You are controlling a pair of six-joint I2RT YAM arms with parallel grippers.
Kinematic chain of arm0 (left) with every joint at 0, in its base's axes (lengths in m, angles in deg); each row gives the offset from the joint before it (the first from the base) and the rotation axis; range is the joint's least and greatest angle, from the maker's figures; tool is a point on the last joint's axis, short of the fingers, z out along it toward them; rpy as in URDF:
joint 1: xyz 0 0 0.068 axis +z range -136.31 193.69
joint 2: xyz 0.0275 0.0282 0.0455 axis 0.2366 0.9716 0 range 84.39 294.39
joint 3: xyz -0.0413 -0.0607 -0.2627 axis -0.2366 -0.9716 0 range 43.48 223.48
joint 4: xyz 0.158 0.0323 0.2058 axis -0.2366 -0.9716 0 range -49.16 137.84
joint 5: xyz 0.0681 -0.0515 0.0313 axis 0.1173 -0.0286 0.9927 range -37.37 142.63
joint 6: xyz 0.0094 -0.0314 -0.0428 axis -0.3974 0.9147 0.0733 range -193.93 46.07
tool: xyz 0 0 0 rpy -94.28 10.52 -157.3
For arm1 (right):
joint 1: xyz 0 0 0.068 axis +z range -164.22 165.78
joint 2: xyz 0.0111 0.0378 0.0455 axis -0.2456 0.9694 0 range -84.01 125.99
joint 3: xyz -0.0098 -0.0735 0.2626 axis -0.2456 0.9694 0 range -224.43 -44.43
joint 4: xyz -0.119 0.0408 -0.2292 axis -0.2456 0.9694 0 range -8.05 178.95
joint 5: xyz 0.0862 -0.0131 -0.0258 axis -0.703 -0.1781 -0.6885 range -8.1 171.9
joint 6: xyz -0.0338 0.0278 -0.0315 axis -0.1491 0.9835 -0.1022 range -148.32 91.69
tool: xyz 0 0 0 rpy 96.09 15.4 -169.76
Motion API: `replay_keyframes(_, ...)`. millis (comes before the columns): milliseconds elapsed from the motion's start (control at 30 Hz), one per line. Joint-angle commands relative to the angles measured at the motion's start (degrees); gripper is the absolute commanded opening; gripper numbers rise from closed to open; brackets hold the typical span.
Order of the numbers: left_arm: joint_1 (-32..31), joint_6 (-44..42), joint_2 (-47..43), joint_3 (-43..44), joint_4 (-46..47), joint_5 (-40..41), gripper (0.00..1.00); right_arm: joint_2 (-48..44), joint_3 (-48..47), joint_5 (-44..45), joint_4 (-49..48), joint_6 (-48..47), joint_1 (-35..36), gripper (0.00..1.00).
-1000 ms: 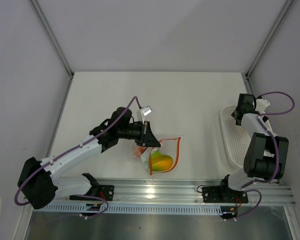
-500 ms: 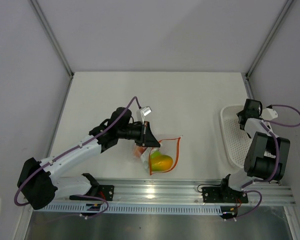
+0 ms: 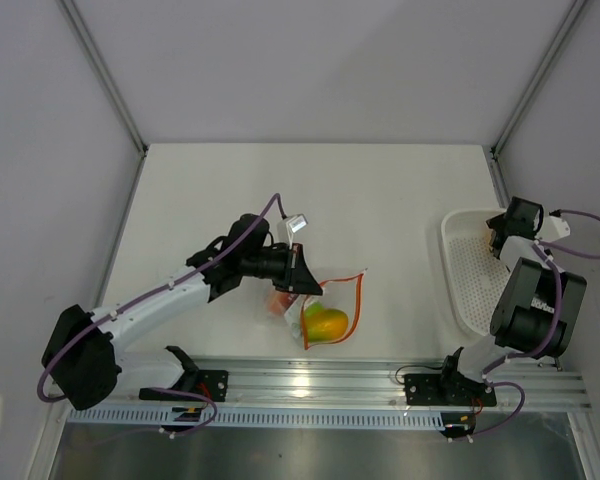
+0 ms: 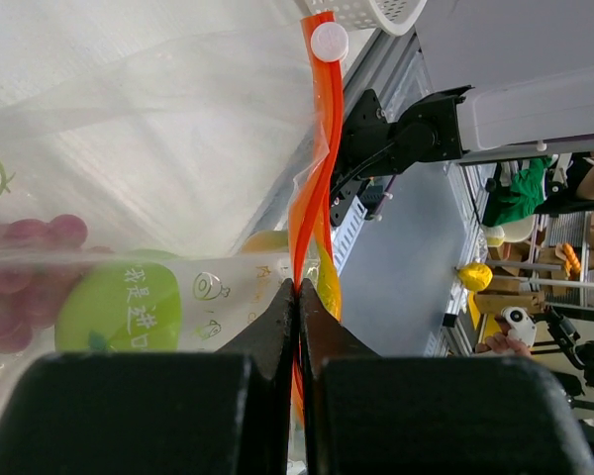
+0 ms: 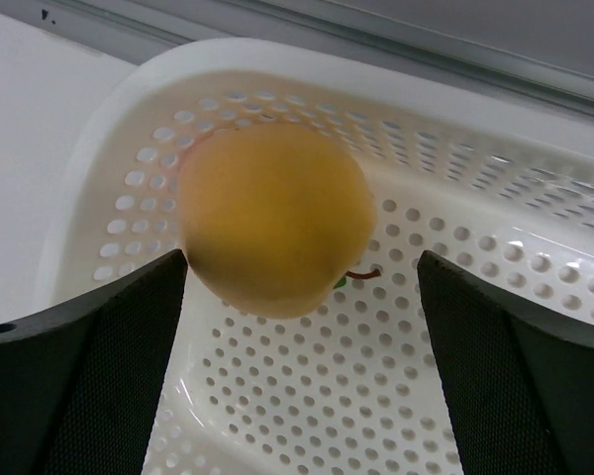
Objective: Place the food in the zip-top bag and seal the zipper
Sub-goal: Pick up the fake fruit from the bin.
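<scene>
Right gripper (image 5: 297, 272) has swung outward, spread over the basket's (image 5: 535, 198) yellow-orange fruit (image 5: 272, 213); we judge the limp, slippery zip-top bag (image 3: 327, 312) by the front rail (image 3: 330, 380) best held at its zipper (image 4: 317, 148), where the left gripper (image 4: 297, 287) clamps.

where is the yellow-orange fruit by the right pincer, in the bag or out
Out. The yellow-orange fruit lies in the white mesh basket, with the open right pincer on either side of it.

Seen through the zip-top bag (image 4: 158, 148), a lime-green round label (image 4: 119, 307) bears white Chinese characters, too small to read.
</scene>
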Motion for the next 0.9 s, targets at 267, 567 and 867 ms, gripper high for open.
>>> replay_keyframes(267,0.6,-1.2,1.8,2.5,2.4,-1.4,0.01,6.0,-4.6,-2.7,-3.2,-1.5,-0.5,0.97)
replay_keyframes(567,0.6,-0.5,2.8,2.1,3.7,-1.8,0.01,6.0,-2.0,-6.0,-7.7,-3.8,-0.9,0.55)
replay_keyframes(867,0.6,-0.1,3.2,2.2,4.5,-1.9,0.01,2.1,0.3,-7.7,-6.4,-5.3,-0.9,0.18)
